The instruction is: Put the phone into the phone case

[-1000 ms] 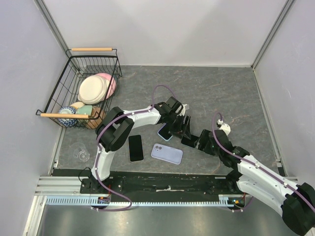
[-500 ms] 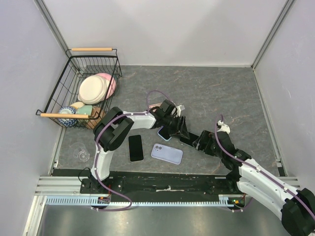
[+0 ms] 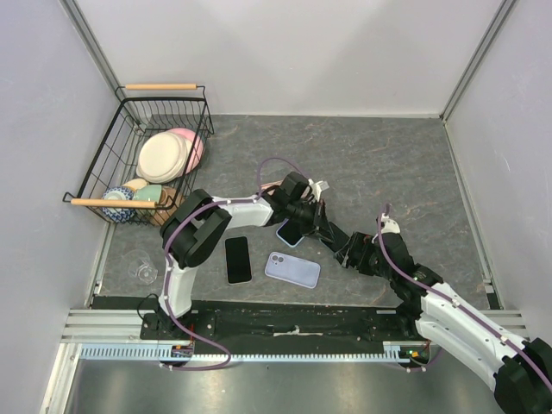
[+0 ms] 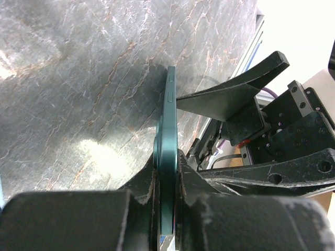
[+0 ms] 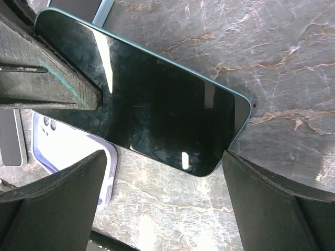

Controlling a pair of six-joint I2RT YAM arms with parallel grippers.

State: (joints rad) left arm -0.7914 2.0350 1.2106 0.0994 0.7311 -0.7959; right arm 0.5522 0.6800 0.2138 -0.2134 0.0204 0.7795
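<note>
My left gripper [image 3: 317, 226] is shut on a dark green phone [image 4: 168, 130], pinching it flat between both pads at one end. In the left wrist view the phone stands edge-on over the stone table. In the right wrist view its black screen [image 5: 157, 104] stretches toward my right gripper [image 5: 163, 162], which is open, with a finger on either side of the phone's free end and touching nothing. The lavender phone case [image 3: 292, 269] lies flat on the table just in front of both grippers, with its corner [image 5: 68, 157] at the left of the right wrist view.
A black phone [image 3: 238, 259] lies left of the lavender case. A blue-rimmed phone or case [image 3: 287, 231] sits partly under the left gripper. A wire basket [image 3: 103, 159] of plates and bowls stands at the far left, and a clear glass [image 3: 144, 269] near the left front edge.
The left jaws have closed onto the green phone. The right arm has crept a little left and nearer the phone's free end, staying open.
</note>
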